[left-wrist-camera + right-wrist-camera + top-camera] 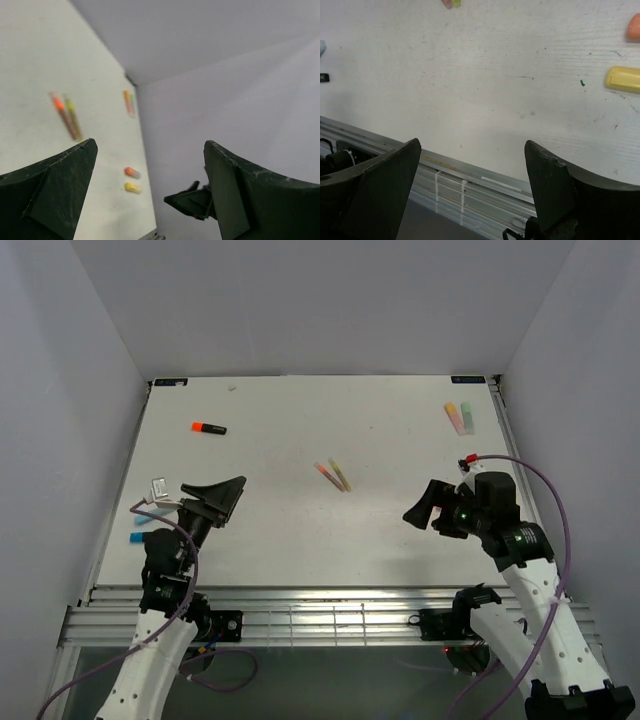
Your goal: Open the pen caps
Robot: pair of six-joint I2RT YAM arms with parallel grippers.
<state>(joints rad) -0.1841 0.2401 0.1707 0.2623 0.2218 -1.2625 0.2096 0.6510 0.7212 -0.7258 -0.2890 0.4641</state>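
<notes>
While the left jaws [233, 500] and the right jaws [420, 502] are both spread wide and empty over the counter [270, 400], two pens [333, 476] are seen beyond, between them and slightly nearer the right, long axes slanted far-left to near-right, caps [321, 467] apparently on at the far-left ends. Farther left, an orange-capped pen [208, 427] is seen.
</notes>
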